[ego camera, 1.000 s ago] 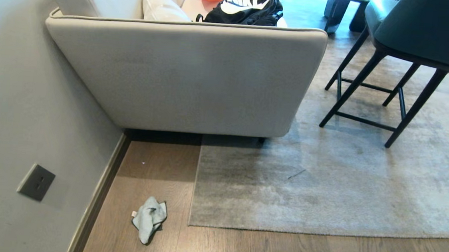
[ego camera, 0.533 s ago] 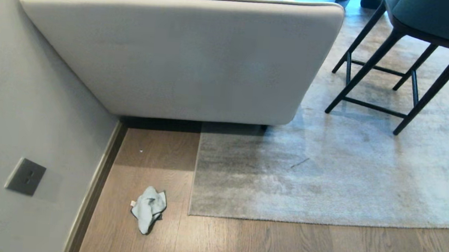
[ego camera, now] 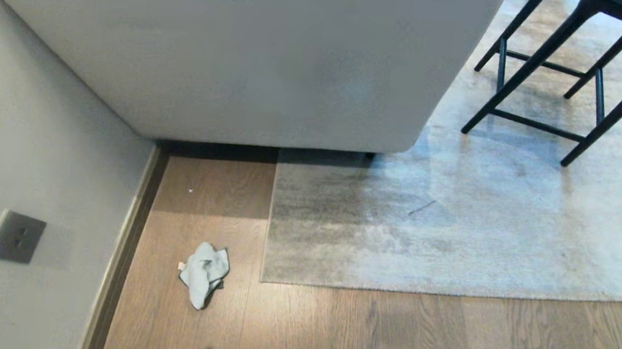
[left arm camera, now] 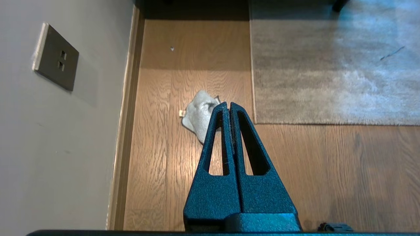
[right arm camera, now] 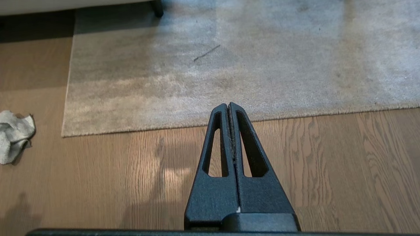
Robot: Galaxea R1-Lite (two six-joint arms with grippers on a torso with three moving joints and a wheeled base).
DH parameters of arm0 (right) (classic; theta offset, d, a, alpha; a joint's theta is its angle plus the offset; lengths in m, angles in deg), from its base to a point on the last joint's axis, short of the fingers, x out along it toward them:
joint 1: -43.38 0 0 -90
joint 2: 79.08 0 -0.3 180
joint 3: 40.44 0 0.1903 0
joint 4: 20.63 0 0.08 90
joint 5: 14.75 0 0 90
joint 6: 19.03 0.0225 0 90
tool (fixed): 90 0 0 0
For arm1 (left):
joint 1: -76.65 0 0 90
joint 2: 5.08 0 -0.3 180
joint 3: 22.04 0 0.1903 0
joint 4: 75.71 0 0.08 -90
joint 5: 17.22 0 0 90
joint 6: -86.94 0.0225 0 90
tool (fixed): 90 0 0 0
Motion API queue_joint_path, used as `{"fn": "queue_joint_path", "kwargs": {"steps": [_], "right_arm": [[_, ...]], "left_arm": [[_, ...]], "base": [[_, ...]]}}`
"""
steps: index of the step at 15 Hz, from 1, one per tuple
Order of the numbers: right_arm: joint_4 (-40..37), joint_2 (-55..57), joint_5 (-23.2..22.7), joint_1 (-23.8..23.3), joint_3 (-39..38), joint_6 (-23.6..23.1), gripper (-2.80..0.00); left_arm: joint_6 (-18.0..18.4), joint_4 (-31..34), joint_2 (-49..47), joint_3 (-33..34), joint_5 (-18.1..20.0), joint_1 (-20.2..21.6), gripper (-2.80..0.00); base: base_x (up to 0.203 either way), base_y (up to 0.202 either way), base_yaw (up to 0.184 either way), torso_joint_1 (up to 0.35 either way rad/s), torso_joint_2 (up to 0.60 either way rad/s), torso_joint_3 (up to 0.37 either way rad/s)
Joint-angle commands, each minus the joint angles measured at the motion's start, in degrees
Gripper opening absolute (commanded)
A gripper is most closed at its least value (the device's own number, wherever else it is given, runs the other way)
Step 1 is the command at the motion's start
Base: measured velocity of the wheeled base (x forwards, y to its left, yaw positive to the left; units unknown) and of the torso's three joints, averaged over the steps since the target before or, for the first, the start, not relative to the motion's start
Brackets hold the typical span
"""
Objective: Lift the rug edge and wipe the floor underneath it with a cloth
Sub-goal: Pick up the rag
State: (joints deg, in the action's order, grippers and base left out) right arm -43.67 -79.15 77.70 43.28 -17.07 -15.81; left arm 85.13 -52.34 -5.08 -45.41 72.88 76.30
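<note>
The cloth (ego camera: 203,274) lies crumpled on the floor (ego camera: 387,336) just beside the flat rug edge (ego camera: 269,221), while the left tool (left arm camera: 228,105) and right tool (right arm camera: 228,105) hang above, both pressed together and empty.

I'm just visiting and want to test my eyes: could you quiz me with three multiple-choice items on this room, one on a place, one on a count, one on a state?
1. Where does the small crumpled pale grey-blue cloth lie?
A on the rug
B on the bare wood-grain plank floor, left of the rug corner
C on the sofa

2. How many cloths are in view?
A one
B two
C three

3. How does the edge of the large pale grey short-pile rug lie?
A folded back
B rolled up
C flat on the floor

Answers: 1 B, wood shows all round it; 2 A, only one appears; 3 C, no backing shows.
</note>
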Motion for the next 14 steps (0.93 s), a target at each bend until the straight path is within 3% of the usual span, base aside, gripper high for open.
{"fn": "queue_joint_path", "kwargs": {"steps": [1, 14], "right_arm": [[0.0, 0.1, 0.0, 0.0, 0.0, 0.0, -2.80], [0.0, 0.1, 0.0, 0.0, 0.0, 0.0, -2.80]], "left_arm": [[0.0, 0.0, 0.0, 0.0, 0.0, 0.0, -2.80], [0.0, 0.0, 0.0, 0.0, 0.0, 0.0, -2.80]], "base": [[0.000, 0.000, 0.000, 0.002, 0.00, -0.199], [0.000, 0.000, 0.000, 0.004, 0.00, -0.195]]}}
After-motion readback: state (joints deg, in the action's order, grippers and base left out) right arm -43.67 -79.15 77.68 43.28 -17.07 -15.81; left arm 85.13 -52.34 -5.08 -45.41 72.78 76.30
